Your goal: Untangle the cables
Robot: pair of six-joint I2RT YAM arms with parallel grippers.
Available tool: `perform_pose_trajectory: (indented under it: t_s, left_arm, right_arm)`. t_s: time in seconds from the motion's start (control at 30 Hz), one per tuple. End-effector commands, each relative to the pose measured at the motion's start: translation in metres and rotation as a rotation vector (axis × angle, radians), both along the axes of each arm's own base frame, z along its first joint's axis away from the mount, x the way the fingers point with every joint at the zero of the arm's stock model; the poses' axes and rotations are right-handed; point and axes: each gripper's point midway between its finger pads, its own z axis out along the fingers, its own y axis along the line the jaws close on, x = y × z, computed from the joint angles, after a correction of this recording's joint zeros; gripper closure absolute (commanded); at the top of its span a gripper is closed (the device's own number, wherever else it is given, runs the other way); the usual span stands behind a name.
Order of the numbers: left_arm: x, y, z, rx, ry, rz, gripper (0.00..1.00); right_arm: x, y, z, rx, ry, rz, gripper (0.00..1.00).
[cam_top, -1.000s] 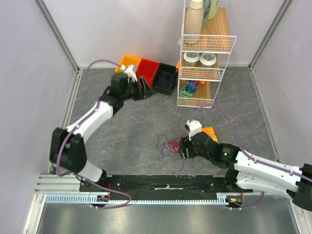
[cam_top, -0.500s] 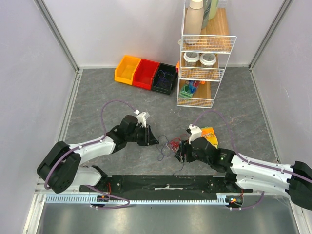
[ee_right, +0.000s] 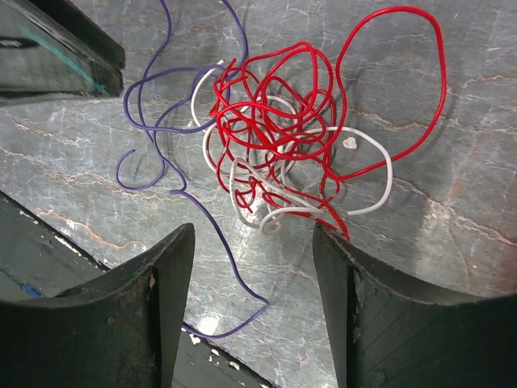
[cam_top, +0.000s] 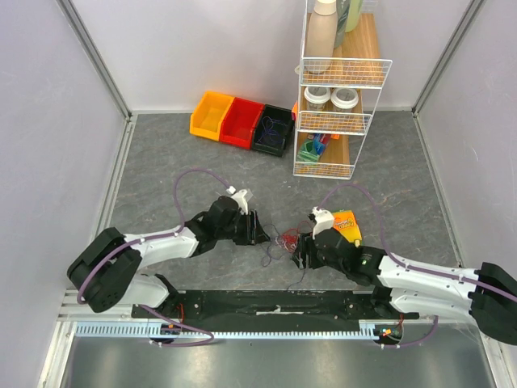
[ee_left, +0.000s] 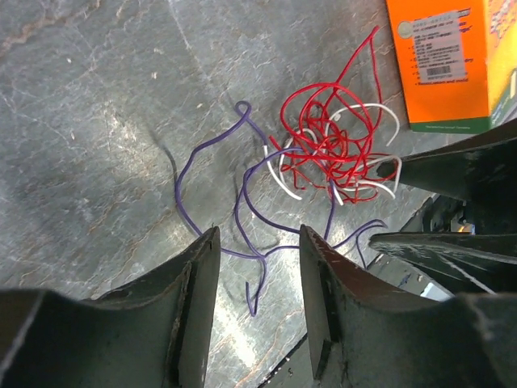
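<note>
On grey veined tabletop point(cam_top: 202, 166) between pale walls point(cam_top: 48, 121), cables point(cam_top: 287, 240), seemingly knotted.

Two arms reach in, a left arm point(cam_top: 161, 242) and a right arm point(cam_top: 420, 279). Between them lies one tangle of cables point(cam_top: 284, 240) in three colours: red strands point(ee_right: 275, 113), white strands point(ee_right: 367, 158) and purple strands point(ee_right: 153, 121). How many of each, I cannot tell. One box point(cam_top: 347, 222) lies beside it. At the back stand three bins: an orange bin point(cam_top: 212, 113), a red bin point(cam_top: 242, 121) and a black bin point(cam_top: 272, 129). One rack point(cam_top: 343, 73) shows three shelves, with two jars point(cam_top: 316, 97) point(cam_top: 345, 98) on the middle one and at least two bottles point(cam_top: 323, 28) point(cam_top: 353, 12) on top.
</note>
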Motion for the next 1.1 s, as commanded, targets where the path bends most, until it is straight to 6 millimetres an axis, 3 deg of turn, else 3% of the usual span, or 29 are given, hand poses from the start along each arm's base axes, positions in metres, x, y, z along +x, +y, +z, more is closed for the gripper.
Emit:
perform_pose_trajectory:
  t_s: [0.0,0.23,0.43,0.67,0.8,1.07]
  left_arm:
    - [-0.003,-0.007,-0.006,-0.009,0.051,0.029,0.51]
    - [-0.04,-0.006,-0.017,0.053,0.126,0.056,0.51]
    - [-0.054,-0.001,-0.027,0.09,0.161,0.074,0.47]
    - [-0.062,0.012,-0.006,0.044,0.083,0.095,0.36]
    - [-0.076,0.011,-0.014,0.044,0.139,0.061,0.4]
    - [-0.09,-0.006,-0.031,0.088,0.179,0.006,0.45]
  right_arm:
    - [0.005,-0.009,0.007,0.012,-0.044,-0.036,0.32]
    - [0.001,-0.01,0.013,0.029,-0.041,-0.028,0.31]
    - [-0.004,-0.01,0.01,-0.002,-0.024,0.009,0.3]
    - [-0.015,-0.013,0.005,-0.019,0.03,0.031,0.29]
    - [-0.026,-0.017,0.003,-0.027,0.08,0.045,0.3]
    - [-0.038,-0.026,0.022,0.001,0.087,0.073,0.28]
